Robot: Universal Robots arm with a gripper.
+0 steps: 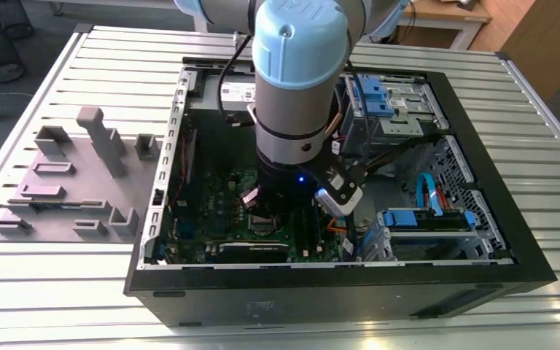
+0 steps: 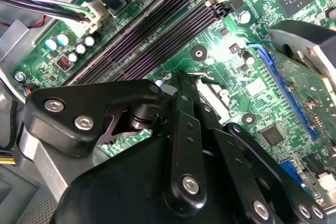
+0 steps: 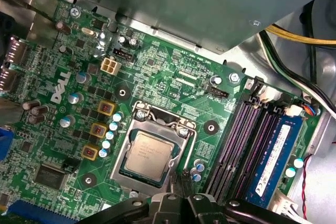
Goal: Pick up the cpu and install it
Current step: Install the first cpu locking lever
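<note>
Arm reached down inside the open computer case (image 1: 343, 281), gripper (image 1: 265, 211) just above the motherboard (image 3: 157, 77). Cpu (image 3: 147, 157) sat in its socket (image 3: 137, 121) on the board, directly under and just ahead of the gripper in the first wrist view. Memory slots (image 3: 239, 140) ran beside the socket, on the gripper's other flank; also seen beyond the gripper (image 2: 181, 129) in the second wrist view. Cables (image 3: 299, 38) lay past the slots at the case wall. Fixture blocks (image 1: 76, 182) stood on the table (image 1: 66, 292) outside the case, on the exterior view's left, well apart from the gripper.
</note>
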